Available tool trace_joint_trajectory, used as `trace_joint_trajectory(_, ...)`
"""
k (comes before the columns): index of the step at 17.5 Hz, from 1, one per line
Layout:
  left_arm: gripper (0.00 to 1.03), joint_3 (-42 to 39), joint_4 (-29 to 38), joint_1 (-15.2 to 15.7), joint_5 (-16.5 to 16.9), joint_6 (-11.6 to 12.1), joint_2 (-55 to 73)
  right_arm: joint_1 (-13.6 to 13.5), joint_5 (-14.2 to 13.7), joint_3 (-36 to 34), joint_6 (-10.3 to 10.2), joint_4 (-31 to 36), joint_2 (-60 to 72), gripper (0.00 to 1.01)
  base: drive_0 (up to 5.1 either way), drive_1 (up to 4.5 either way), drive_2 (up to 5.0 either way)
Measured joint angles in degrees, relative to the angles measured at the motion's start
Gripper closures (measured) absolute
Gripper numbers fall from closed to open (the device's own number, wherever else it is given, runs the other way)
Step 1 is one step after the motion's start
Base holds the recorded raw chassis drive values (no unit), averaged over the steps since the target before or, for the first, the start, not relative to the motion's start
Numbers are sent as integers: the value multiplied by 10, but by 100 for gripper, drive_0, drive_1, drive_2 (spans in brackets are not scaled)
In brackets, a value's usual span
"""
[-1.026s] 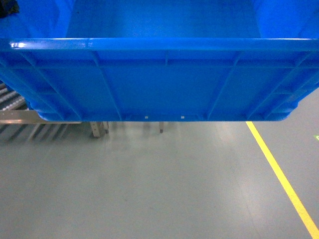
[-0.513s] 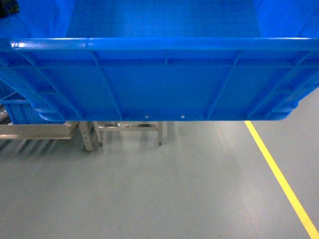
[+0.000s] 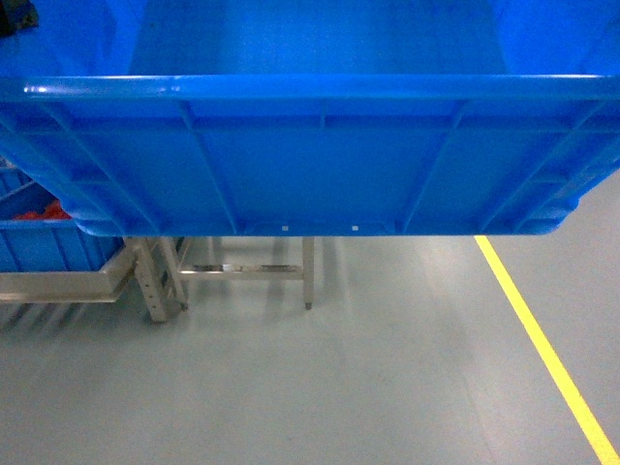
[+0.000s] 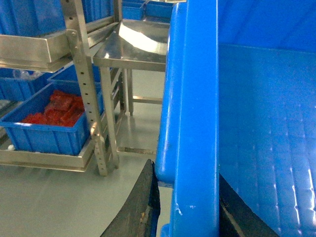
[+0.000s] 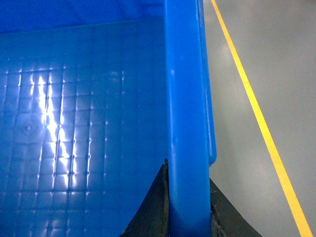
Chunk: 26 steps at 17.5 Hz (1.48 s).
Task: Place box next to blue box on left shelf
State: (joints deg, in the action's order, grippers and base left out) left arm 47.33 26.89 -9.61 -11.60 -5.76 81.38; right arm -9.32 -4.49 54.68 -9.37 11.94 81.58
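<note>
Head view: filled across its upper half by the box (image 3: 310,155), ribbed side facing the camera, held up off the grey floor (image 3: 320,378), yellow line (image 3: 542,339) running off to the right. Left shelf (image 3: 145,276) partly seen below the box at left, carrying a smaller blue bin (image 3: 44,242) with red contents. Left wrist view: left gripper (image 4: 187,207) clamped over the box's rim, dark fingers (image 4: 145,207) on either side. Right wrist view: right gripper (image 5: 190,207) likewise pinching the opposite rim between black fingers (image 5: 155,207).
</note>
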Motion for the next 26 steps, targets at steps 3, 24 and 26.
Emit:
trace_joint_trajectory(3,86,0,1,0,0,0,0,0,0,0,0,-1,0,92,-325,163,163)
trace_joint_trajectory(24,86,0,1,0,0,0,0,2,1,0,0,-1,0,92,-487,215,274)
trace_joint_trajectory(26,86,0,2,0,0,0,0,2,1,0,0,1,0,92,-451,154,386)
